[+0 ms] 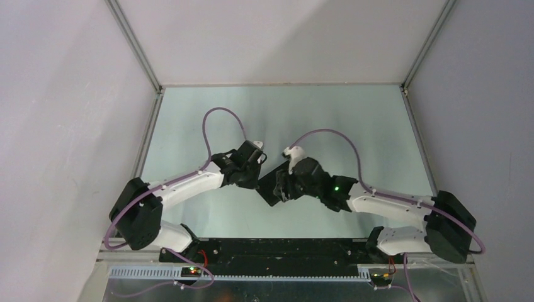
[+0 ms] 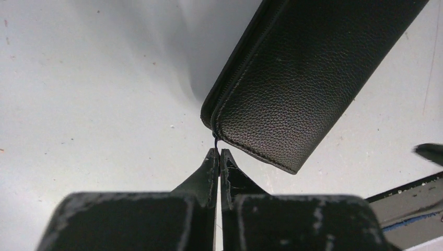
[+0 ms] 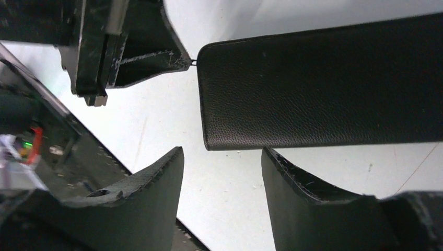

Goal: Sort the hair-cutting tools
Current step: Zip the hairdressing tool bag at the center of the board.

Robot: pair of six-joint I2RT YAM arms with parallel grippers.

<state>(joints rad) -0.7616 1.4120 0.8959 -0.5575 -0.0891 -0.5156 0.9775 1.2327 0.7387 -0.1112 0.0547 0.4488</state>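
**At mid-desk: left pincer shut at the case corner, right pincer open beside it**

Location. A black zip case (image 2: 292, 78) lies slantwise near the middle of the desk (image 1: 352, 126), a little toward the near edge. Both arms reach in over it, one from each side. Whether the case rests flat on the desk or is raised at one end cannot be told.

Left pincer. The left gripper (image 2: 219, 152) is fully closed, its two fingertips pressed together with no gap showing. It sits just off one rounded corner of the case, at the end of the zip line. A thin dark zip pull (image 2: 215, 138) runs from that corner straight in between the closed tips. In the right wrist view the same tips meet the corner through this small link. The fingers themselves do not touch the grained cover.

Right pincer. The right gripper (image 3: 222, 157) stands moderately open, with a clear gap between its two fingers. It holds nothing. The short end of the case lies just beyond the gap, with one corner in line with it. Whether either fingertip touches the case edge cannot be told.

Task items. The scissors and combs cannot be made out in any view, so their position cannot be stated.
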